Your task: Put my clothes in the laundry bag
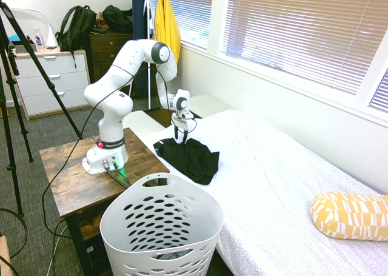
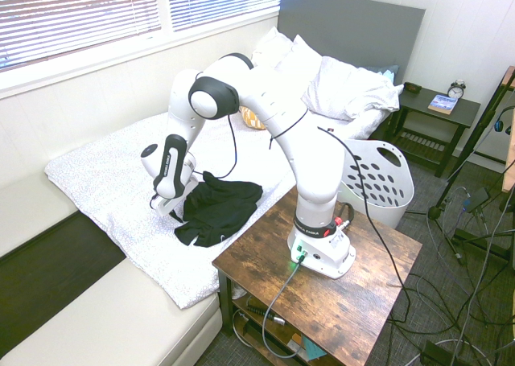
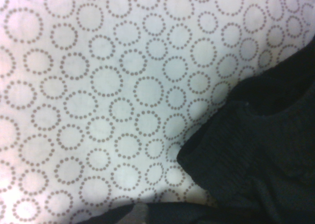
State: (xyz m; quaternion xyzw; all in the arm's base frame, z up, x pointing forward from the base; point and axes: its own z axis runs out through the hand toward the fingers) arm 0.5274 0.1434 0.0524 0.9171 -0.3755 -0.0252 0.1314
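The gripper [image 1: 181, 136], fingers spread, hangs at the clothes [image 1: 191, 158], perhaps touching their top edge. The laundry bag [image 1: 162, 224] stands at six o'clock from them.

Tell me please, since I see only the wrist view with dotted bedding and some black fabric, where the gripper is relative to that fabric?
Observer: The gripper hangs open, pointing down at the edge of the black garment on the bed.
Operator: Is the basket nearby?
Observer: Yes, the white laundry basket stands on the floor beside the bed and the wooden table.
Operator: Anything already in it?
Observer: Its inside is mostly hidden, so I cannot tell.
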